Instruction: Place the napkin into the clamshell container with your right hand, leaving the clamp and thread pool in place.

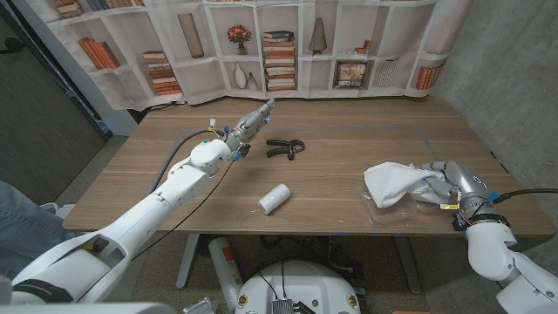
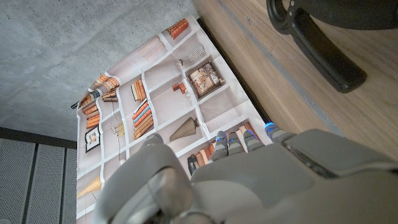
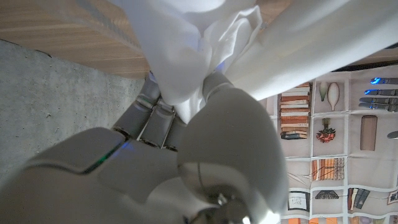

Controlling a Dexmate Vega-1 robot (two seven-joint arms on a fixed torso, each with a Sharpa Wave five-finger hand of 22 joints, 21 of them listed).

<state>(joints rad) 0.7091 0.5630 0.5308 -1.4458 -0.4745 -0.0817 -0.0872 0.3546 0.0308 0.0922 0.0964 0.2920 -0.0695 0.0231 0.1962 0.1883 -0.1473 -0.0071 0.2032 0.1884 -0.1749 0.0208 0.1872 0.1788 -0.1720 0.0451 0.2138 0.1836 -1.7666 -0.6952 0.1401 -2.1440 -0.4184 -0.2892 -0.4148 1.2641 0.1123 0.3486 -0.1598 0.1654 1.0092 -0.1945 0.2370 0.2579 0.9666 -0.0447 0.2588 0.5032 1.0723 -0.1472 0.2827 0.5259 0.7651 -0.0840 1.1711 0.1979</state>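
Note:
A white napkin (image 1: 397, 183) hangs bunched from my right hand (image 1: 455, 181) at the table's right side; the fingers pinch its cloth (image 3: 186, 50), as the right wrist view shows around the hand (image 3: 186, 162). Under the napkin lies a clear clamshell container (image 1: 384, 215), hard to make out. The black clamp (image 1: 283, 148) lies at the table's middle far side, also seen as a clamp (image 2: 317, 43) just beyond my left hand (image 2: 249, 180). My left hand (image 1: 253, 122) holds nothing, fingers stretched out next to the clamp. A white thread spool (image 1: 274, 199) lies on its side at the middle front.
A printed bookshelf backdrop (image 1: 288, 44) hangs behind the table's far edge. The wooden table (image 1: 349, 131) shows bare board between the clamp and the napkin. A person's knee in jeans (image 1: 22, 218) is at the left edge.

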